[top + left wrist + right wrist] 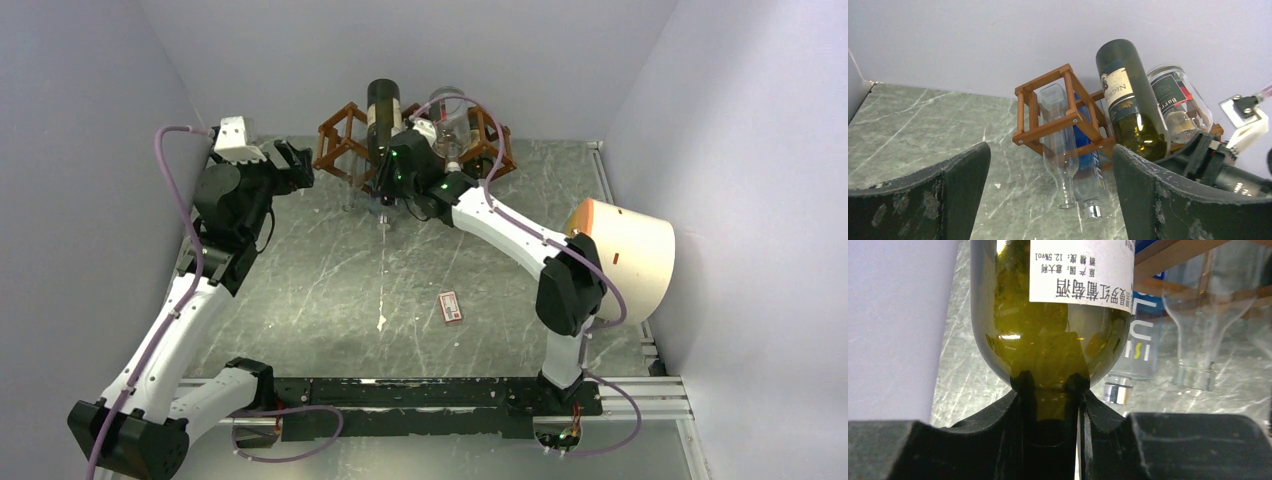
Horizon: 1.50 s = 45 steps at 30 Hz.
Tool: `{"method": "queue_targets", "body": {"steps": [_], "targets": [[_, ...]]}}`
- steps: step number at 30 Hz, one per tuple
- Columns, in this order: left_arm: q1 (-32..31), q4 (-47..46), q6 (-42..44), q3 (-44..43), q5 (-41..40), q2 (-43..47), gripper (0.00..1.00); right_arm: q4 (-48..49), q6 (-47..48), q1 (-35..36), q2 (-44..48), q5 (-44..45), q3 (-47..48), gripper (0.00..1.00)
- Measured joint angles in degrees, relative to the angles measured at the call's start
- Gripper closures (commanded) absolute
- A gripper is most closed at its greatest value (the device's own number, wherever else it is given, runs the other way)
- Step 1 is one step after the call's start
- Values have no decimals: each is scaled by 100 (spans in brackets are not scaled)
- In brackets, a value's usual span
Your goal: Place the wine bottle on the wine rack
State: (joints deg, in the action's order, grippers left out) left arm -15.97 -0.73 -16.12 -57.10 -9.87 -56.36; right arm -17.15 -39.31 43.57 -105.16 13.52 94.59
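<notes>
Bottle [383, 112]: dark green, tilted base-up over the middle of the rack [343, 143], upper centre of the top view; neck pointing down toward the worktop [330, 290].
Right gripper [1049, 385]: closed on the bottle's neck just under the shoulder; only 2 narrow pads [1020, 390] on smooth glass.
Left gripper [1050, 150]: wide open, holding nothing, left of the rack in the top view and apart from it.
Seating: impossible to tell whether the body lies in a cell or merely leans on the slats.
Risk 1: roll or slide off on release; cause, round glass on thin slats with the heavy end high.
Risk 2: twist inside the grip; cause, weight far above a small hold on the neck.
Risk 3: rack shoved or tipped; cause, light frame with nothing bracing it.
Risk 4: knock against the clear bottle [1060, 165] and blue bottle [1087, 175] lying in the rack, necks jutting low in the left wrist view; cause, the held neck swinging down beside them.
Likely safeguard: release only once the body sits cradled.
</notes>
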Motion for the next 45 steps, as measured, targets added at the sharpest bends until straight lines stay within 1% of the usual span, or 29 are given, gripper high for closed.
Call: {"method": "queue_targets", "body": {"steps": [4, 14, 16, 20, 25, 29, 34, 38, 42, 45], "targets": [[9, 17, -83, 68, -37, 85, 6, 33, -321, 11, -291, -103, 168, 100], [9, -74, 70, 286, -33, 273, 6, 203, -931, -66, -699, -214, 420, 100], [9, -76, 79, 286, -33, 273, 6, 229, -1012, -70, -763, -245, 420, 94], [9, -74, 85, 286, -28, 269, 6, 249, -1163, -87, -846, -245, 420, 76], [9, -74, 85, 286, -22, 264, 6, 258, -1250, -98, -846, -247, 420, 50], [9, -72, 94, 286, -20, 234, 6, 516, -1233, -118, -833, -208, 415, 35], [9, -63, 94, 286, -13, 184, 6, 734, -1193, -151, -750, -122, 299, 27], [9, -42, 94, 284, 7, 142, 6, 850, -1185, -151, -450, -26, -120, 23], [9, 17, 94, 284, 11, 90, 6, 1104, -1187, -151, 140, 22, -835, 22], [9, 42, 85, 275, 4, 61, 6, 1226, -1132, -153, 616, 57, -1196, 22]]}}
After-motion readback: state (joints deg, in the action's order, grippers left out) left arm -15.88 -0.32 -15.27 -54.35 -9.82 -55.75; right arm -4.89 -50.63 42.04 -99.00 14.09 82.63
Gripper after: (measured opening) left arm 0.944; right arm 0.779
